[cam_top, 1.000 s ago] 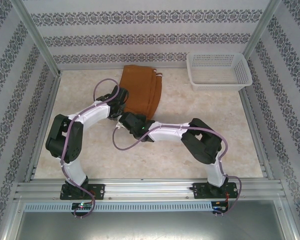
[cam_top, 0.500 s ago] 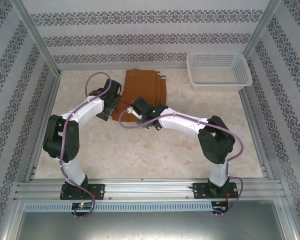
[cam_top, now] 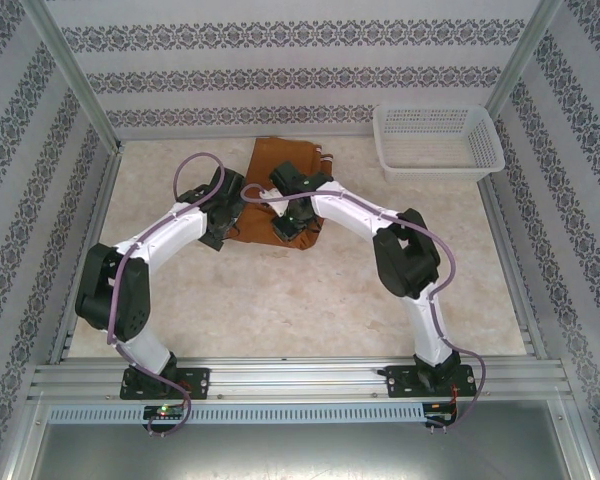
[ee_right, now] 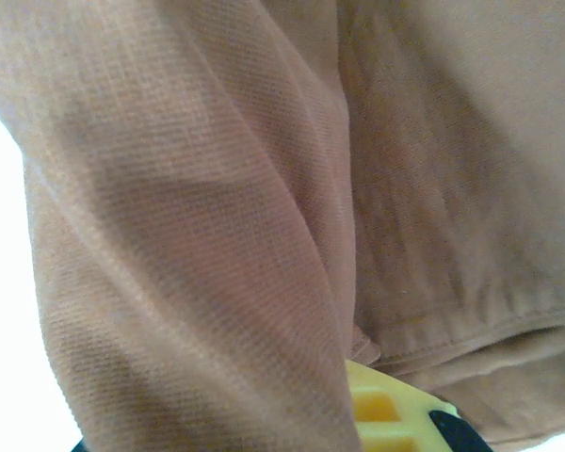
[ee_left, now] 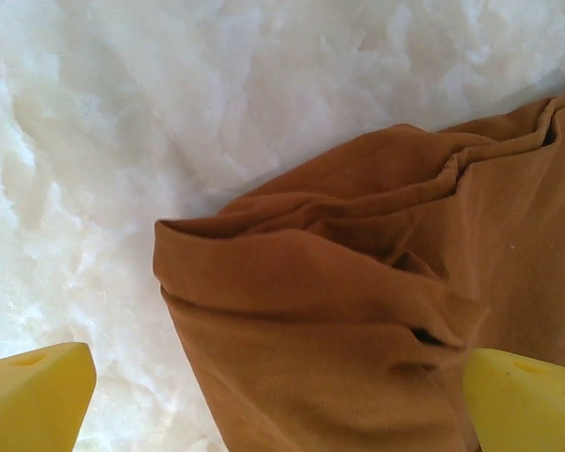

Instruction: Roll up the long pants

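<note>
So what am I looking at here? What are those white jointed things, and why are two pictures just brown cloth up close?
Those are two robot arms bolted at the table's near edge, seen in the wide picture from a camera fixed above. Each ends in a two-finger gripper. The other two pictures come from small cameras on the wrists, looking along the fingers. On the pale table lie the long pants, rust-brown and folded, with a white basket at the far right. The left gripper is open, its yellow fingers on either side of the cloth's folded end. The right gripper is right at the pants, and its camera is too close to tell whether it grips.
</note>
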